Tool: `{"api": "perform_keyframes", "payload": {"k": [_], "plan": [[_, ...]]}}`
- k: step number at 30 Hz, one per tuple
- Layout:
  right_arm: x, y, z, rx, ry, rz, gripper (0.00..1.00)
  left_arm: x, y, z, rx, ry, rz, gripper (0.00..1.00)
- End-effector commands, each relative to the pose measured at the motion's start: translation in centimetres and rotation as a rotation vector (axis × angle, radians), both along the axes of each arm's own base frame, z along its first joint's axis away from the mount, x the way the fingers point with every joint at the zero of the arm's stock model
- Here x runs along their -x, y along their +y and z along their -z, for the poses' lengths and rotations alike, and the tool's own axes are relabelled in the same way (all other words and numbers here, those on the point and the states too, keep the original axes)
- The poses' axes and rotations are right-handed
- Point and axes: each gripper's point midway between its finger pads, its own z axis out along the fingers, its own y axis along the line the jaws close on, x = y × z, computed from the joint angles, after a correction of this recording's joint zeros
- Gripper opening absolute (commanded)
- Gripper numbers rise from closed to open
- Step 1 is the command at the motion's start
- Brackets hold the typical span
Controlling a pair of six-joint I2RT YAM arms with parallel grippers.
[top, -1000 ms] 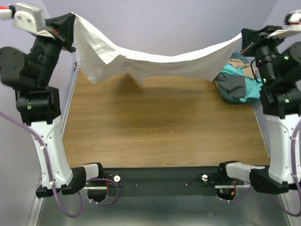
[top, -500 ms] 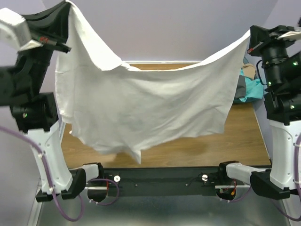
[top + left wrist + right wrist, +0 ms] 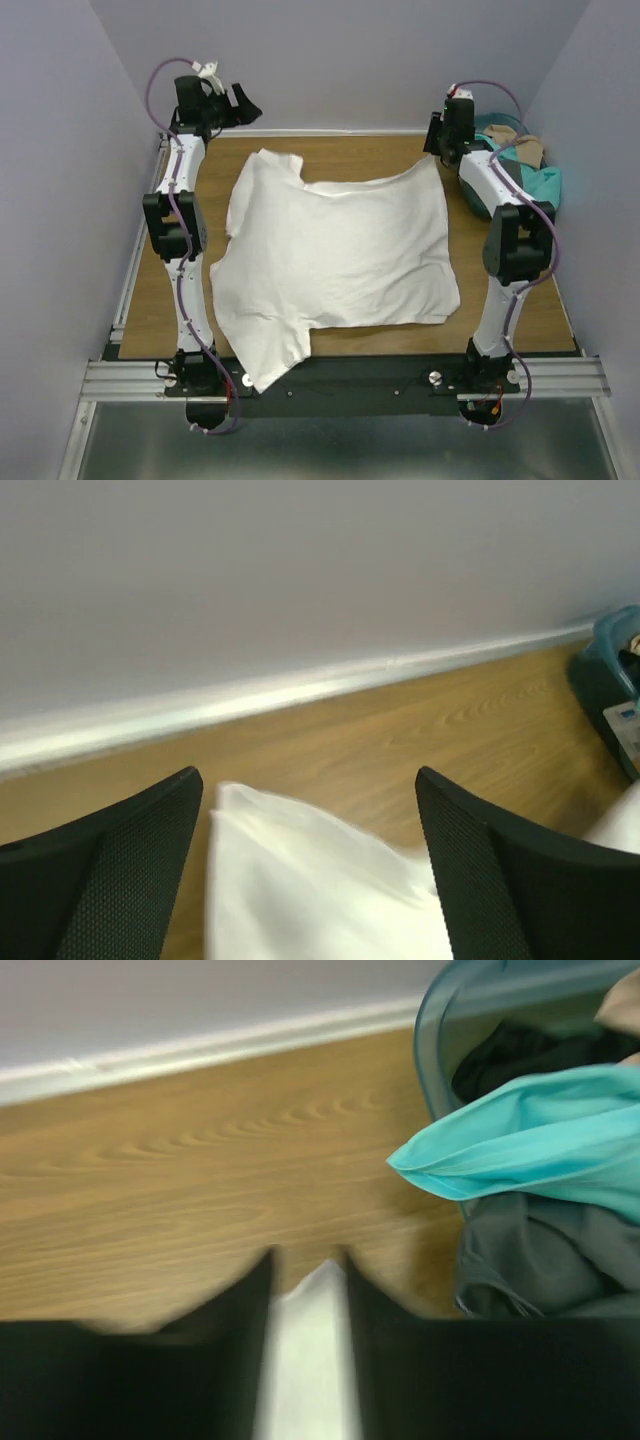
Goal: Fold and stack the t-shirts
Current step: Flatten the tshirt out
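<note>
The large white t-shirt (image 3: 335, 250) is coming down spread out over the wooden table (image 3: 500, 300), one sleeve hanging over the near edge. My left gripper (image 3: 243, 104) hovers past its far left corner, jaws wide open; in the left wrist view the white cloth (image 3: 300, 880) is loose below the left gripper (image 3: 308, 780). My right gripper (image 3: 438, 140) is at the far right corner. Its blurred jaws stand parted, with the shirt's corner (image 3: 305, 1360) in the gap of the right gripper (image 3: 308, 1255). A teal t-shirt (image 3: 540, 1140) and a dark grey one (image 3: 540, 1260) spill from the basket.
The round teal basket (image 3: 430, 1010) stands at the far right of the table, beside my right arm, with a tan shirt (image 3: 525, 150) on top. A wall with a pale baseboard (image 3: 250, 695) runs close behind both grippers.
Both arms swung the hanging white shirt forward and stretched out to the far side, spreading it out over the table. Both sets of jaws have come apart from its corners.
</note>
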Motion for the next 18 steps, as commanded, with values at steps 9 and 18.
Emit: {"api": "perform_keyframes", "payload": {"k": [9,18], "plan": [[-1.8,3.8,3.3,-0.079,0.046,-0.213,0.96,8.0,0.0,6.2,-0.105,0.304,-0.117,0.97],[6.5,10.3,9.2,-0.177,0.238,-0.412,0.95,15.5,2.8,14.4,-0.223,0.607,-0.241,0.98]]}}
